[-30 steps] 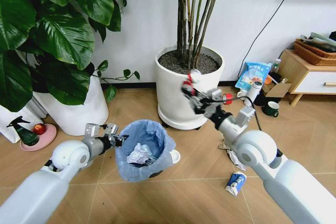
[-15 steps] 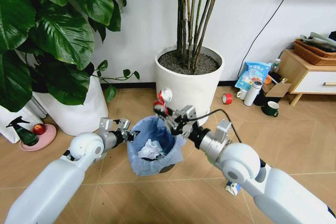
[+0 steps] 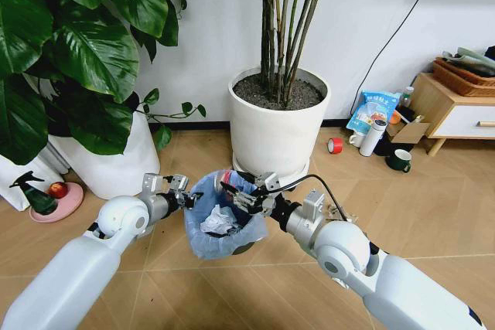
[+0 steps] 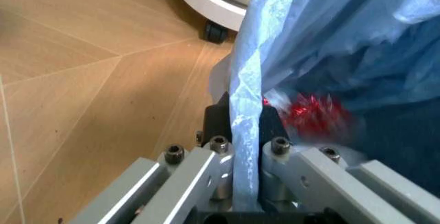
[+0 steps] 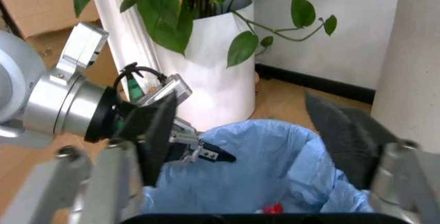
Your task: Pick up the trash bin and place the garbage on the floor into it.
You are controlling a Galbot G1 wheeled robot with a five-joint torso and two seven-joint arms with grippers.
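Note:
The trash bin (image 3: 203, 243), a small dark bin lined with a ruffled light-blue bag (image 5: 275, 152), hangs just above the floor. My left gripper (image 3: 183, 195) is shut on its rim. In the left wrist view, the left gripper (image 4: 246, 188) pinches the bag's edge. My right gripper (image 3: 238, 191) hovers over the bin's mouth. In the right wrist view, the right gripper (image 5: 248, 131) is open with nothing between its fingers. A red piece of garbage (image 5: 273, 208) is falling into the bag and shows as a red blur (image 4: 309, 116) through the plastic. A crumpled white tissue (image 3: 216, 222) sits inside too.
A big white plant pot (image 3: 278, 137) stands right behind the bin, and another white pot (image 3: 116, 168) is at the left under large leaves. A spray bottle on a pink dish (image 3: 46, 195) is far left. A red tape roll (image 3: 335, 145), green mug (image 3: 399, 161), blue snack bag (image 3: 373, 110) and wooden cabinet (image 3: 448, 110) are at the right.
My right gripper swung from beside the big pot down and left to above the bin while holding a red-silver can, then opened. The can is now falling into the bag. The bin shifted slightly right.

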